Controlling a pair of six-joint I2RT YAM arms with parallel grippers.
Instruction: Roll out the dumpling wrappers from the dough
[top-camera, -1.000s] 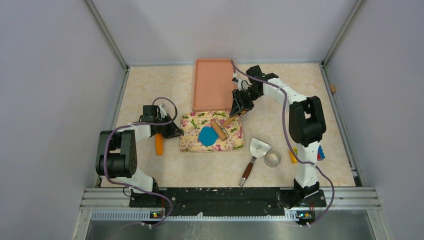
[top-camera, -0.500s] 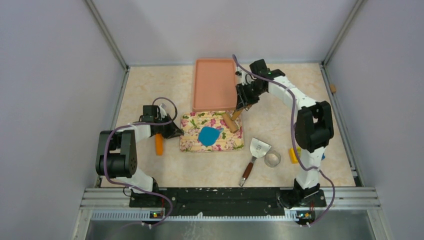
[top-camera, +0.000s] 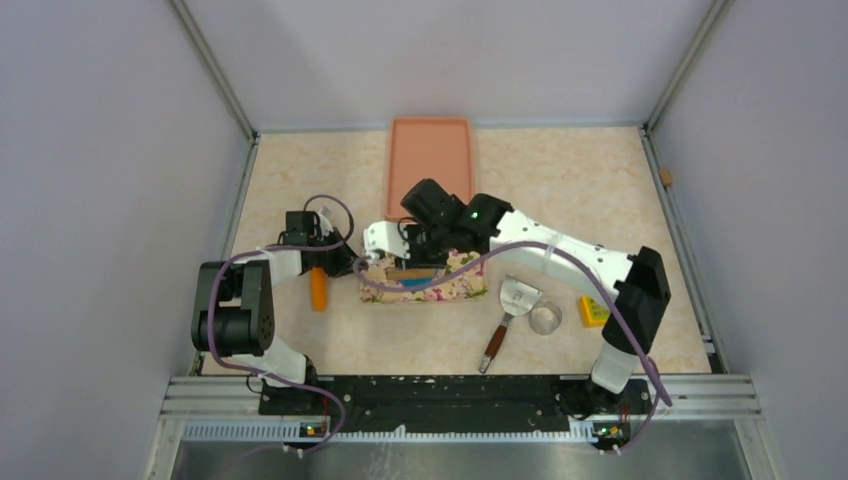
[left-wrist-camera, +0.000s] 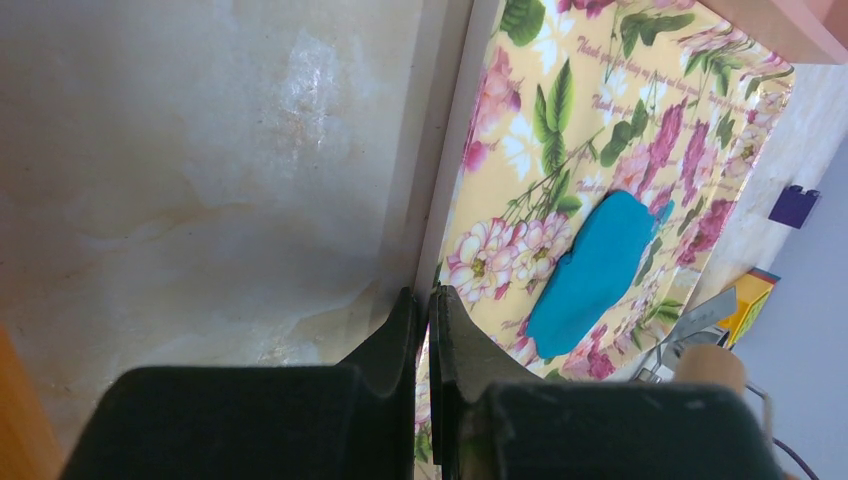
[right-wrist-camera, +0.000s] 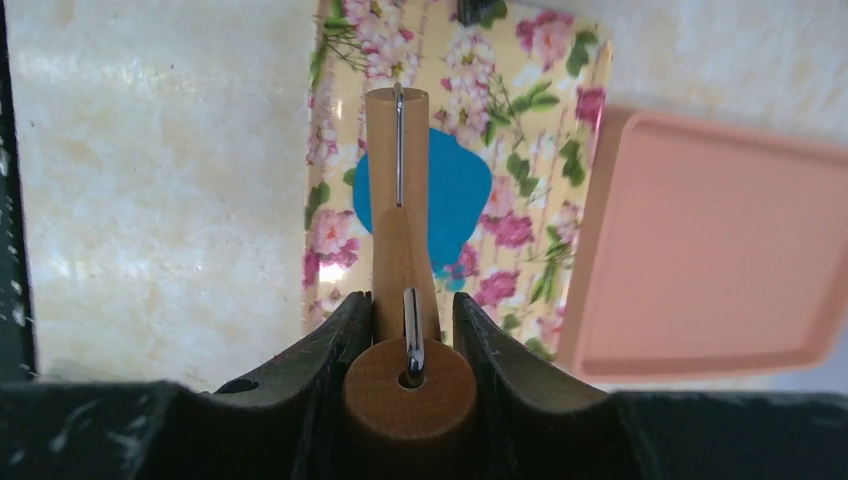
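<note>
Swung leftward, the right gripper (right-wrist-camera: 410, 312) pinches a rolling pin (right-wrist-camera: 398, 200) above the dough (right-wrist-camera: 462, 190); the left gripper (left-wrist-camera: 428, 312) is pressed together.

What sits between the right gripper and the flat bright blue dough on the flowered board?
Only the wooden rolling pin: clamped in the right gripper, it reaches over the blue dough. The right wrist view shows it.

The rolling pin (right-wrist-camera: 398, 262) is smooth pale wood with a metal wire (right-wrist-camera: 398, 150). The floral board (left-wrist-camera: 560, 100) looks glossy; the dough (left-wrist-camera: 590, 275) is matt.
</note>
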